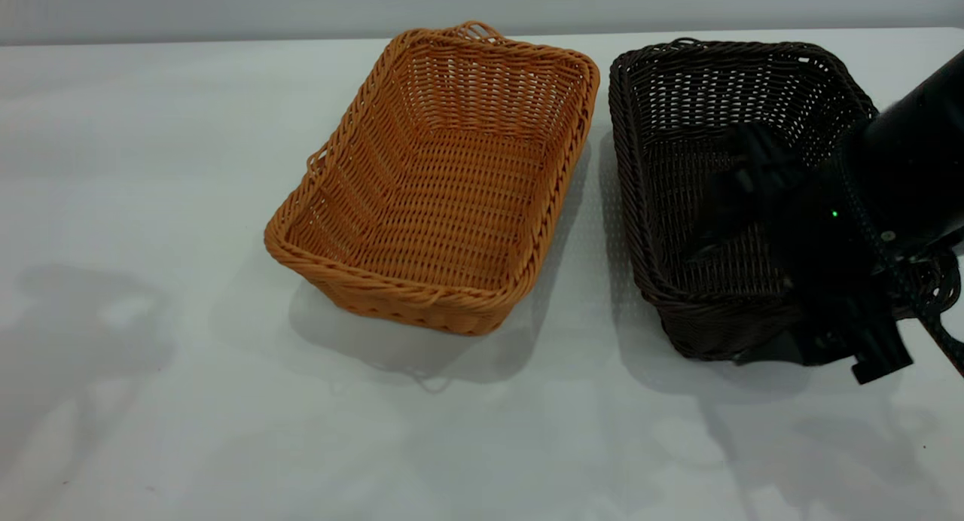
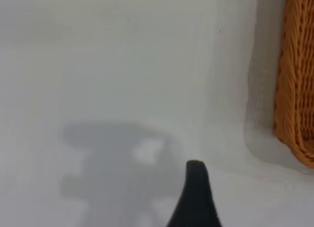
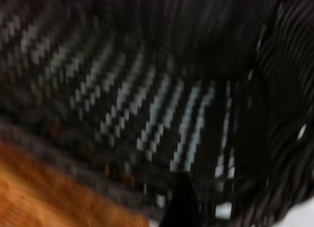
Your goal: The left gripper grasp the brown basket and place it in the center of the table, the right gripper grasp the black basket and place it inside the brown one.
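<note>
The brown basket sits empty near the middle of the table, its long axis running from the near edge toward the far edge and leaning slightly. The black basket lies just beside it on the right-arm side, roughly parallel, a narrow strip of bare table between their long rims. The right tool is at the black basket, over its near right part, with the arm's dark body hiding that corner; its fingers are spread, not pinched on the rim. The left tool hangs over bare table off the brown basket's left-arm side, apart from it, only one fingertip showing, so its state cannot be told. Nesting likely means carrying the black basket sideways toward the brown one, axes aligned.
</note>
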`<act>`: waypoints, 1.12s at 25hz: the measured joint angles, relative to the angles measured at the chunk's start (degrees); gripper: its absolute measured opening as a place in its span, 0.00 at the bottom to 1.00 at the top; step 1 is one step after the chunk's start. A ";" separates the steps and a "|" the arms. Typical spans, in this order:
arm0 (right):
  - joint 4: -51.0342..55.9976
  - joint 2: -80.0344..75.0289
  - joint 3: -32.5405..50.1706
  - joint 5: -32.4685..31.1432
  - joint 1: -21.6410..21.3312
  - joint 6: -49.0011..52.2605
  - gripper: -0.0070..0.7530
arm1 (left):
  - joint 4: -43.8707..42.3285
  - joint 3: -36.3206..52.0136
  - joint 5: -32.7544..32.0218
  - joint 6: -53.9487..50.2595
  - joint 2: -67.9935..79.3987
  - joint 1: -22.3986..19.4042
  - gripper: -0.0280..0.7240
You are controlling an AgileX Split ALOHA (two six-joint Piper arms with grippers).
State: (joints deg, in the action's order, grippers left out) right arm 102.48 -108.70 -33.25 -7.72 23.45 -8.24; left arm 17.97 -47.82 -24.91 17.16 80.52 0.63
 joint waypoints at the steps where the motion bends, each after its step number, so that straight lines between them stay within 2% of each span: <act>1: 0.17 -0.07 0.00 1.51 0.00 0.44 0.76 | 0.60 -0.43 0.00 0.22 1.23 0.00 0.75; 6: 0.40 -1.61 0.00 7.72 0.00 3.42 0.73 | 1.38 -5.47 -1.21 1.82 7.90 1.15 0.75; 14: 0.53 -5.12 -0.10 8.29 0.00 5.15 0.71 | 1.62 -19.35 -1.21 3.18 25.87 11.21 0.75; 19: 0.53 -5.23 -0.16 8.50 0.00 5.27 0.71 | 1.69 -28.58 -0.73 2.87 38.92 15.74 0.75; 28: 0.58 -5.29 -0.16 8.60 0.00 5.57 0.69 | 1.79 -41.90 0.44 1.79 53.26 18.27 0.75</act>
State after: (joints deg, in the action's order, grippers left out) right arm 103.06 -114.00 -33.41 0.89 23.45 -2.67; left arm 19.76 -89.72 -24.47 18.95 133.78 18.89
